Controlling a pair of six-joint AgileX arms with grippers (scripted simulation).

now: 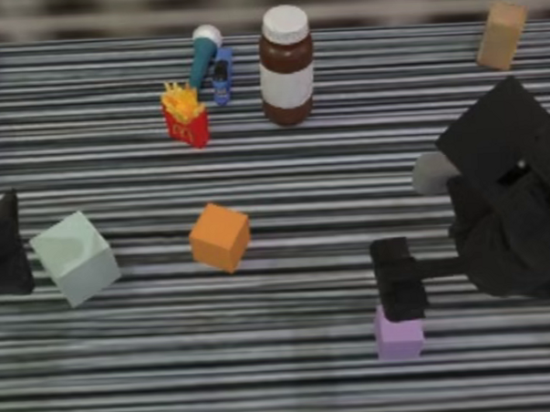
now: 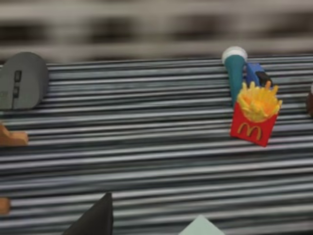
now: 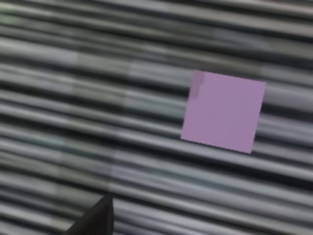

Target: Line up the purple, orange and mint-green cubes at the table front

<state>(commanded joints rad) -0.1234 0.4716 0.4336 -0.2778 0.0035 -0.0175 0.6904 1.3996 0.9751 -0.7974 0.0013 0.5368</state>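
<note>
The small lilac-purple cube rests on the striped table near the front, right of centre. My right gripper hovers open just behind it. In the right wrist view the purple cube lies free on the stripes, well clear of the one dark finger that shows. The orange cube sits mid-table. The mint-green cube stands at the left, right beside my parked, open left gripper. Only a corner of the mint-green cube shows in the left wrist view.
At the back stand a brown jar with a white lid, a red fries box, a teal microphone and a small blue object. A tall tan block is back right. A grey mouse lies far left.
</note>
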